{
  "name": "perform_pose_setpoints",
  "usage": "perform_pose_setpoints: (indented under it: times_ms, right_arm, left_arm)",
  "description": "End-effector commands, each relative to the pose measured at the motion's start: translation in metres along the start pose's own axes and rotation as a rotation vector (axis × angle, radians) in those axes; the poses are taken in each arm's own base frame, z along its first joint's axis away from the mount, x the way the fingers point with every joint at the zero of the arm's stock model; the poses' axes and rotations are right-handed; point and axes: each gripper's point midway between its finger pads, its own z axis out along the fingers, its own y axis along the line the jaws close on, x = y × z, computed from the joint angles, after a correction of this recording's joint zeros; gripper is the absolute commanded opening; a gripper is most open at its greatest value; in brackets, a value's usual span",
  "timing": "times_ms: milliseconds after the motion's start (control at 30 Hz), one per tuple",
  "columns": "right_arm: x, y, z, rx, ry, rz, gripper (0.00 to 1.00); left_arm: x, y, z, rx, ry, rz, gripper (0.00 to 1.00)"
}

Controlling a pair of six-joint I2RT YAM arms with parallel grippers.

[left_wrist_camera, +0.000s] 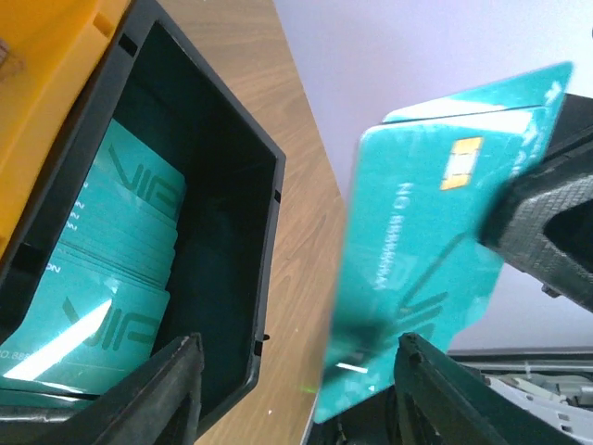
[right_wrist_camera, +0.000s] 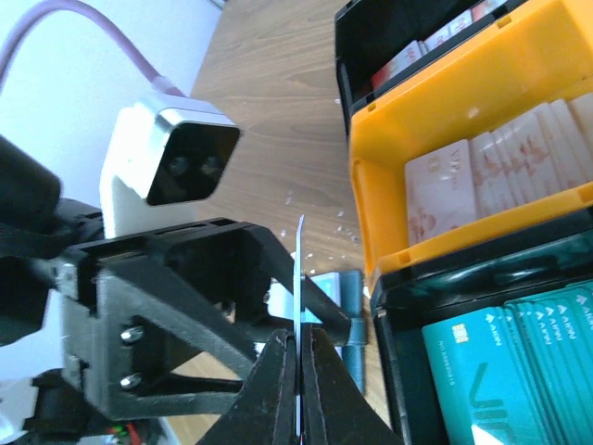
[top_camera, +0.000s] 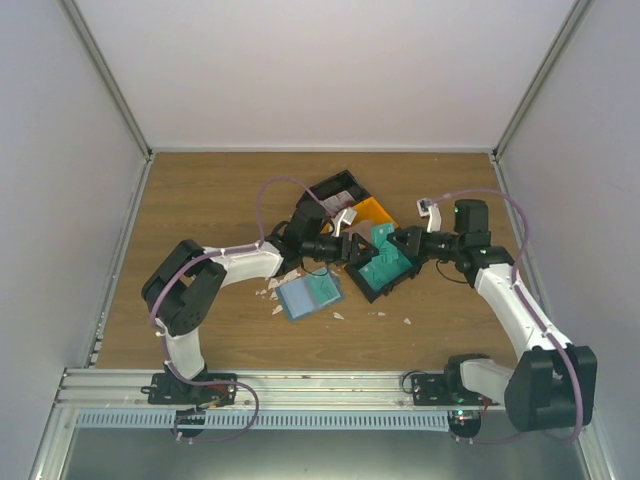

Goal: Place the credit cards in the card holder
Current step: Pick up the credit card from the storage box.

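My right gripper [right_wrist_camera: 298, 336] is shut on a teal credit card [right_wrist_camera: 298, 269], seen edge-on and upright in the right wrist view. In the left wrist view that same card [left_wrist_camera: 422, 241] stands between my left gripper's [left_wrist_camera: 298, 357] spread fingers, close to the right finger [left_wrist_camera: 435, 389]. The left gripper is open. Both grippers meet over the tray's near compartment, left gripper [top_camera: 347, 246] facing right gripper [top_camera: 393, 245]. The blue card holder [top_camera: 310, 295] lies flat on the table below them, with a teal card on it. More teal cards [left_wrist_camera: 111, 260] are stacked in a black compartment.
The black-and-orange tray [top_camera: 372, 210] sits at mid-table. Its orange compartment [right_wrist_camera: 445, 120] holds whitish cards with red blotches. White scraps [top_camera: 272, 290] lie around the card holder. Enclosure walls stand left, right and behind.
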Motion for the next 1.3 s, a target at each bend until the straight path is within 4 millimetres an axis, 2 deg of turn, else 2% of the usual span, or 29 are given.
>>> perform_pose_setpoints:
  times_ms: [0,133,233,300,433,467,567,700,867,933,1100,1267]
  right_arm:
    - [-0.001,0.013,-0.008,-0.118,-0.012,0.016,0.01]
    - [0.003,0.005,-0.009,-0.11,-0.011,0.032,0.01]
    - [0.006,-0.002,-0.008,-0.102,-0.005,0.05,0.01]
    - [0.007,-0.005,-0.007,-0.107,-0.002,0.06,0.01]
    - [0.008,-0.005,-0.008,-0.116,-0.001,0.064,0.01]
    - [0.008,-0.005,-0.008,-0.116,-0.002,0.064,0.01]
    - [0.008,-0.006,-0.007,-0.114,0.002,0.065,0.0]
    - [0.011,-0.013,-0.004,-0.09,0.01,0.076,0.0]
    - [0.013,-0.022,-0.002,-0.053,0.011,0.078,0.01]
    - [0.015,-0.027,-0.001,-0.029,0.012,0.087,0.03]
    - [0.019,-0.037,0.001,0.011,0.006,0.099,0.15]
    - [0.02,-0.049,0.006,0.04,0.004,0.106,0.18]
  left_arm:
    - [-0.007,-0.016,0.008,0.082,0.011,0.019,0.53]
    - [-0.005,-0.016,0.013,0.086,0.026,0.014,0.33]
    - [-0.003,-0.015,0.016,0.094,0.041,0.009,0.24]
    - [-0.002,-0.015,0.018,0.102,0.051,0.007,0.23]
    - [-0.002,-0.006,0.022,0.069,0.056,-0.005,0.35]
    - [-0.002,-0.006,0.023,0.068,0.057,-0.004,0.36]
    - [0.001,-0.012,0.024,0.103,0.074,0.002,0.3]
    - [0.001,-0.018,0.023,0.114,0.076,0.023,0.17]
    - [0.002,-0.011,0.024,0.085,0.076,0.024,0.0]
    - [0.003,-0.007,0.025,0.077,0.076,0.02,0.0]
    - [0.003,0.001,0.027,0.052,0.074,0.018,0.0]
    - [-0.002,0.013,0.031,0.006,0.062,0.044,0.0]
